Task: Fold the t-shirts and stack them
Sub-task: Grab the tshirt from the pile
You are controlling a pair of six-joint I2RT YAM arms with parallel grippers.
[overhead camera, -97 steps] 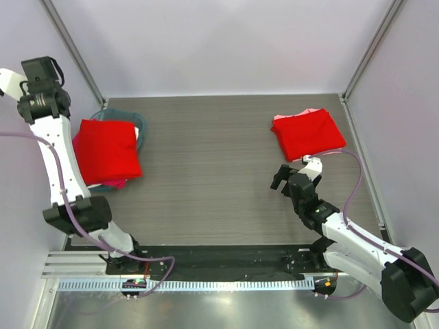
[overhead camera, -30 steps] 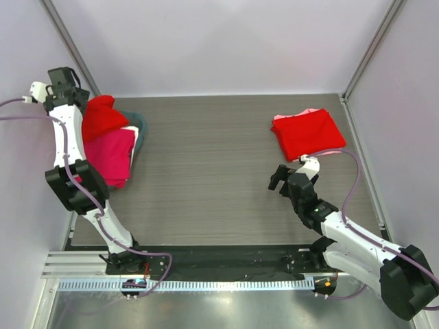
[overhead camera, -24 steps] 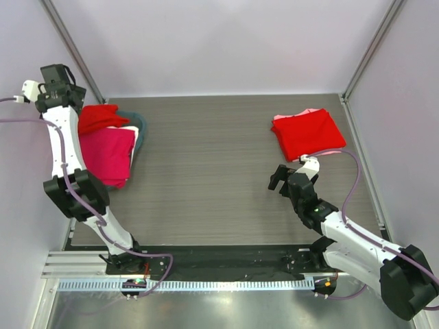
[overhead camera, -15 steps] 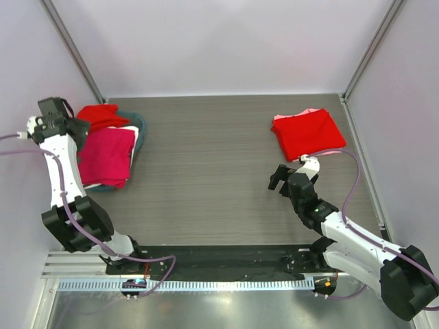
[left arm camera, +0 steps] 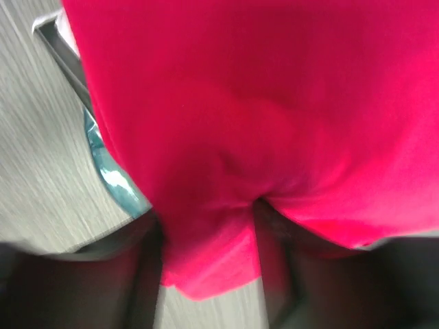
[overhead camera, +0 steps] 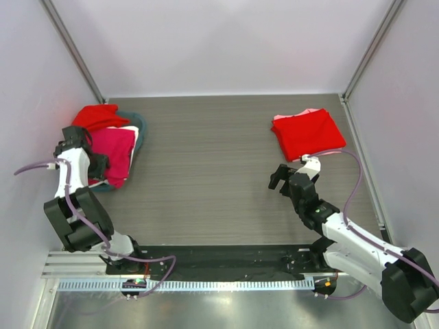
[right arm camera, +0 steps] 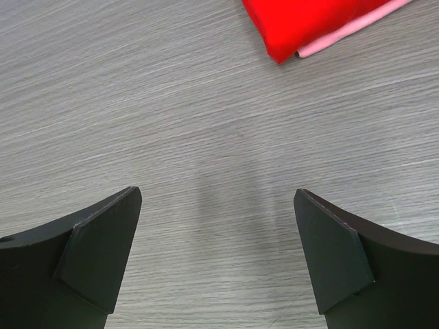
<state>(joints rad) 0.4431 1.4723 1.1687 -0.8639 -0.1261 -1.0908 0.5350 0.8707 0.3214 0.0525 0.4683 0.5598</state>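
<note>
A crimson-pink t-shirt [overhead camera: 114, 152] lies draped over the teal basket [overhead camera: 139, 127] at the far left. A bunched red t-shirt [overhead camera: 98, 116] sits just behind it. My left gripper [overhead camera: 96, 166] is at the crimson shirt's near left edge. In the left wrist view this shirt [left arm camera: 260, 103] fills the frame, and my left gripper [left arm camera: 209, 223] is closing on a fold of it. A folded red t-shirt [overhead camera: 309, 133] lies on a pale pink one [overhead camera: 334, 151] at the right. My right gripper [overhead camera: 282, 175] hovers open just in front of that stack, and in its wrist view the gripper [right arm camera: 216, 199] holds nothing.
The teal basket rim [left arm camera: 113, 179] shows under the cloth beside grey wood-grain table [overhead camera: 206, 164]. Frame posts and pale walls close in the left, right and back sides. The red stack's corner [right arm camera: 302, 24] lies ahead of the right fingers.
The left arm swung from the back-left corner toward the near side, leaving the red shirt bunched behind the basket. Its jaws are closing on the crimson shirt's edge. The right arm has not moved.
</note>
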